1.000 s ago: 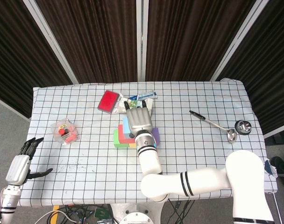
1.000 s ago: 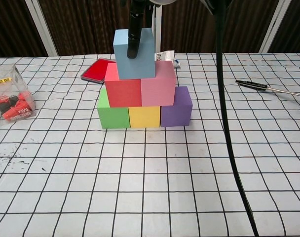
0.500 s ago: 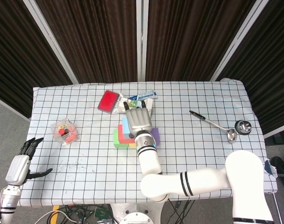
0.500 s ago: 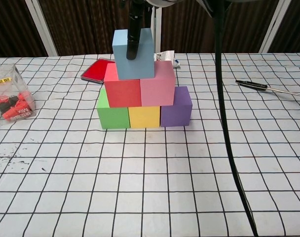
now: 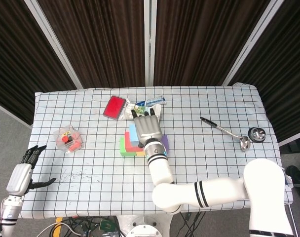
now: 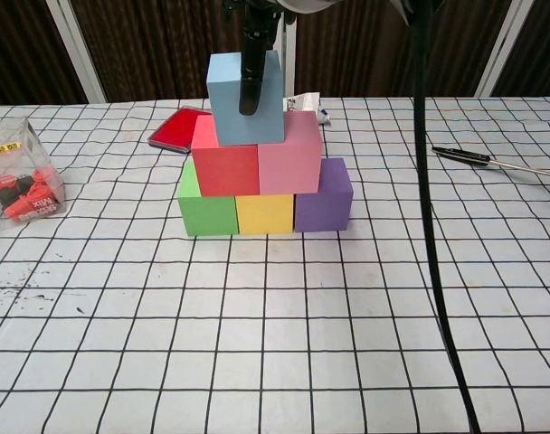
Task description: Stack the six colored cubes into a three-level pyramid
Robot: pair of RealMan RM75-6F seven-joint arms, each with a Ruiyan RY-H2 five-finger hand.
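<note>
Watching the top of the pyramid now: the light blue foam cube [image 6: 245, 98] sits on the third level, resting across the red cube [image 6: 225, 161] and the pink cube [image 6: 290, 158], with the green cube [image 6: 205, 206], yellow cube [image 6: 264, 214] and purple cube [image 6: 323, 199] lined up touching beneath on the checked bench [image 6: 275, 325]. What's changed over the last second? Very little in the stack, but the dark finger [image 6: 251, 77] down the blue cube's front face has slid a touch to the right, and in the head view the right hand [image 5: 148, 129] has drifted slightly right as well. It is releasing that top cube, fingers draped over it. To my eye that reads as the hand opening to let it go, though it sits a shade left of the seam below. All six cubes are in place, so only the hand's withdrawal remains, and a careless one could topple the cap. The left hand [image 5: 22, 173] hangs off the bench's near left corner, released, fingers spread, holding nothing.
</note>
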